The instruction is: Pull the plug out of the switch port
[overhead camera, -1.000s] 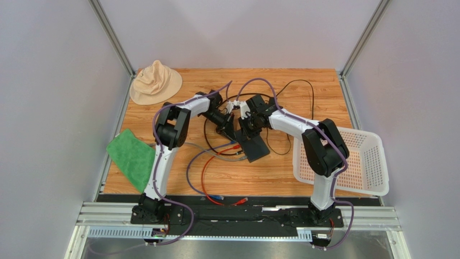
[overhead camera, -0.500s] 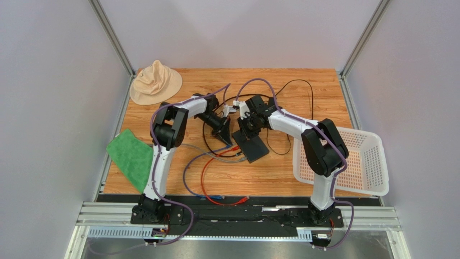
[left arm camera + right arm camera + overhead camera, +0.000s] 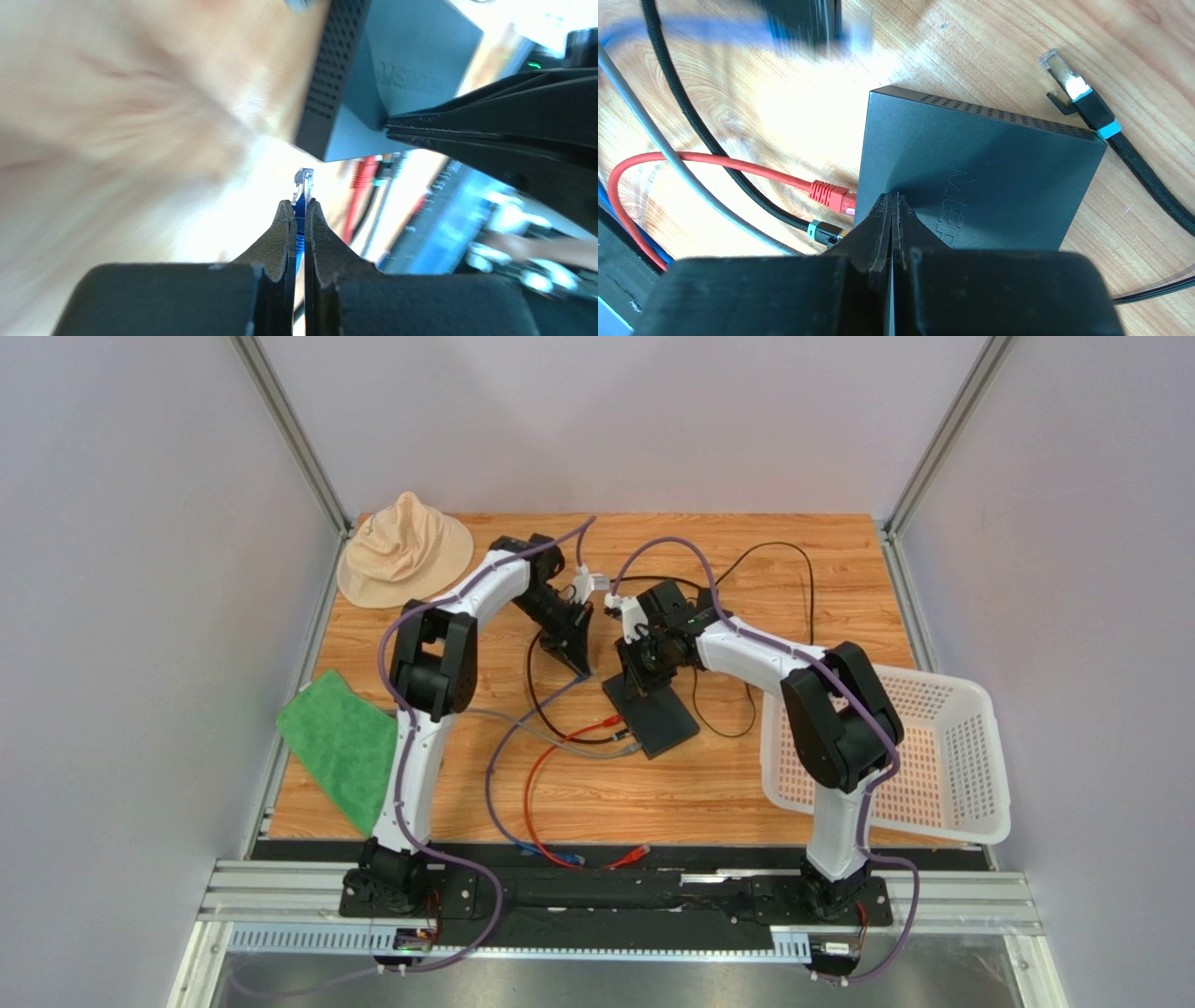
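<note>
Left gripper (image 3: 577,658), seen from above, hangs over the far middle of the light-brown wooden table (image 3: 856,588). It is clenched on the end of a thin blue cable (image 3: 490,779) that trails toward the near edge. Just to its right, and apart from it, lies the flat matte-black rectangular switch (image 3: 659,721). The right gripper (image 3: 630,676) is set down on the switch's far end, its jaws closed with nothing between them.

From the left wrist, the two black fingers (image 3: 277,238) pinch the blue cable, and its clear plastic plug (image 3: 303,180) sticks out past the tips, free in the air. The switch's corner sits just beyond and to the right of the plug without touching it. The right gripper's dark finger lies across the switch top.

From the right wrist, the closed tips press on the switch's top near one edge. A red cable (image 3: 703,164) with a red plug meets that edge. Another black braided cable with a teal collar (image 3: 1099,115) lies loose beside the switch's far corner.
</note>
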### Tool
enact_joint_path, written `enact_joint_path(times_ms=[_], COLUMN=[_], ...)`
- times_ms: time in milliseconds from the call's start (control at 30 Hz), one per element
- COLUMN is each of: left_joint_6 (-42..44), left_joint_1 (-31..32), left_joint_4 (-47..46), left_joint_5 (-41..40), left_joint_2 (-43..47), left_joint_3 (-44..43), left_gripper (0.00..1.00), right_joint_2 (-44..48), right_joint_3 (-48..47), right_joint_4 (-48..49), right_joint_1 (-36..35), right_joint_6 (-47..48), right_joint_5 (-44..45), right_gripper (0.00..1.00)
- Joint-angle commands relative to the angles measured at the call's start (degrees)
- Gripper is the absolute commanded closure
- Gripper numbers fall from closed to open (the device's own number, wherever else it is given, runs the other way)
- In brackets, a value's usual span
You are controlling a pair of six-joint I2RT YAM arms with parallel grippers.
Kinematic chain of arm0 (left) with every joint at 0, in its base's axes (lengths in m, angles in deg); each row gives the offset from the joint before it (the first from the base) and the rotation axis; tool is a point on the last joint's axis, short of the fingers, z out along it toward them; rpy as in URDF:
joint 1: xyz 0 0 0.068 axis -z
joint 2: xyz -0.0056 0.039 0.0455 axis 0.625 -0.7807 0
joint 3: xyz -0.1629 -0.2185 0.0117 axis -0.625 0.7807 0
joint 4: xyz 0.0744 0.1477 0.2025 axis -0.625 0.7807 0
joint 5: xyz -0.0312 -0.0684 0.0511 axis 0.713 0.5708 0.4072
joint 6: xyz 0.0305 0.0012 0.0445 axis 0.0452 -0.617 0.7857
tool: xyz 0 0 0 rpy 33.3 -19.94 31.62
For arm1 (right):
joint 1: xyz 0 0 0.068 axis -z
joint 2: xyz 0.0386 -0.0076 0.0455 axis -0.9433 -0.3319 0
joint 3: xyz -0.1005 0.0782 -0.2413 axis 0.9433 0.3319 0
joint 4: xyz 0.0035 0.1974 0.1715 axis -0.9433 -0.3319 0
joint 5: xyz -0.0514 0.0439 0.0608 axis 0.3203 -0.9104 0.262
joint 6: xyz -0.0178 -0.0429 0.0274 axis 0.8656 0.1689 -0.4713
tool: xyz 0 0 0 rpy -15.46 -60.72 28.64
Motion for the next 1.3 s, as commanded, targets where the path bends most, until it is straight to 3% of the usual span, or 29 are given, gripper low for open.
enact_joint_path(times_ms=[0, 267, 433, 567, 733, 867, 900, 933, 1067, 1100, 1267], left_joint_6=[7.94, 19.98, 29.3, 33.87, 33.27, 31.6, 31.51, 31.51, 30.99, 30.55, 25.98], left_joint_1=[-2.6, -2.6, -2.43, -2.34, -2.34, -2.43, -2.43, -2.52, -2.69, -2.43, -1.64], left_joint_4=[5.39, 5.75, 2.33, 4.94, 7.5, 7.24, 7.24, 6.98, 0.93, 0.57, -0.23], left_joint_5=[-7.77, -23.77, -30.26, -35.55, -36.62, -39.15, -39.68, -40.21, -39.69, -39.08, -25.21], left_joint_2=[2.19, 6.94, 11.95, 10.03, 9.32, 9.32, 8.62, 8.35, 8.09, 8.09, 12.73], left_joint_3=[-10.76, -20.79, -13.09, -12.27, -10.44, -6.12, -5.6, -4.46, -1.55, -2.16, -9.8], left_gripper=[1.0, 1.0, 1.0, 1.0, 1.0, 1.0, 0.97, 0.87, 0.73, 0.66, 0.57], right_joint_2=[-3.3, -1.89, -0.49, 0.13, 0.39, 1.45, 1.54, 1.45, 0.75, 0.57, 3.11], right_joint_3=[3.98, -2.59, -7.78, -13.76, -17.81, -18.78, -18.87, -19.04, -18.16, -18.34, -17.03], right_joint_4=[-3.28, -5.47, -6.0, -7.94, -6.97, -6.97, -6.97, -6.89, -6.0, -6.61, -10.04], right_joint_1=[-0.46, -0.56, -0.56, 0.67, 1.9, 3.04, 4.09, 4.62, 5.68, 5.42, 4.72], right_joint_6=[3.23, 6.92, 9.83, 10.97, 11.23, 10.97, 10.63, 10.27, 9.92, 10.18, 13.43], right_joint_5=[5.67, 7.42, 8.82, 8.65, 11.47, 8.66, 8.04, 7.26, 8.91, 9.18, 9.88], right_gripper=[1.0, 1.0, 1.0, 1.0, 1.0, 1.0, 1.0, 1.0, 1.0, 1.0, 1.0])
